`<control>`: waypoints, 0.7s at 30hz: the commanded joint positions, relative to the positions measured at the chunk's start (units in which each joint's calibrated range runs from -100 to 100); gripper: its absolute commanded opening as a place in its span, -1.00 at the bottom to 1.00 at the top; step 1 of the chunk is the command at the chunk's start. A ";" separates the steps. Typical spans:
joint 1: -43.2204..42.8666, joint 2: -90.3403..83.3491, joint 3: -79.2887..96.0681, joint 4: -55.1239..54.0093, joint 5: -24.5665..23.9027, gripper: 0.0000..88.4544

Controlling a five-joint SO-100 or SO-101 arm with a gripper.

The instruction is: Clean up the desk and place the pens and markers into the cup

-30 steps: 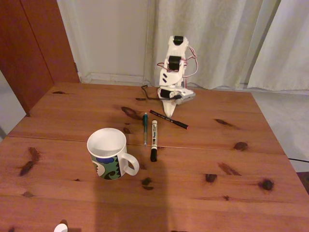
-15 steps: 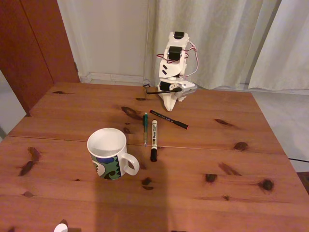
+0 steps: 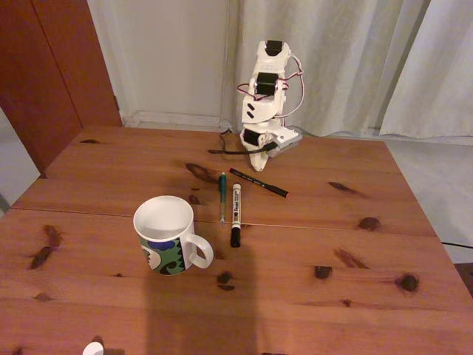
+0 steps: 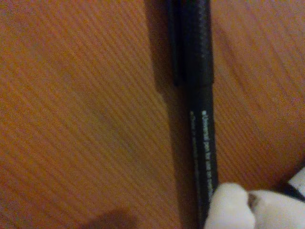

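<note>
A white cup (image 3: 164, 234) with a blue and green pattern stands upright on the reddish wooden desk (image 3: 332, 244), its handle to the right. Right of it lie a thin teal pen (image 3: 222, 194) and a white marker with a black cap (image 3: 236, 213), side by side. Further back, a thin black pen with a red tip (image 3: 259, 183) lies slanted. My gripper (image 3: 256, 166) points down just above the black pen's left end, its fingers together with nothing between them. In the wrist view the black pen (image 4: 200, 95) runs top to bottom, with a white fingertip (image 4: 228, 210) over its lower end.
The arm's base stands at the desk's back edge, in front of pale curtains. A black cable (image 3: 225, 150) trails left from the arm. A dark wooden door is at the far left. A seam crosses the desk near the marker.
The arm has straightened upward, and the gripper has lifted a little and shifted back from the black pen. The pens, marker and cup have not moved.
</note>
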 commanded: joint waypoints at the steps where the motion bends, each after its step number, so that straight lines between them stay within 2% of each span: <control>1: -0.36 4.68 -6.50 -0.56 -0.38 -0.98; 14: -0.04 14.45 -12.54 -0.65 -0.59 -0.96; 21: -0.44 14.53 -12.00 -0.65 -2.05 -0.59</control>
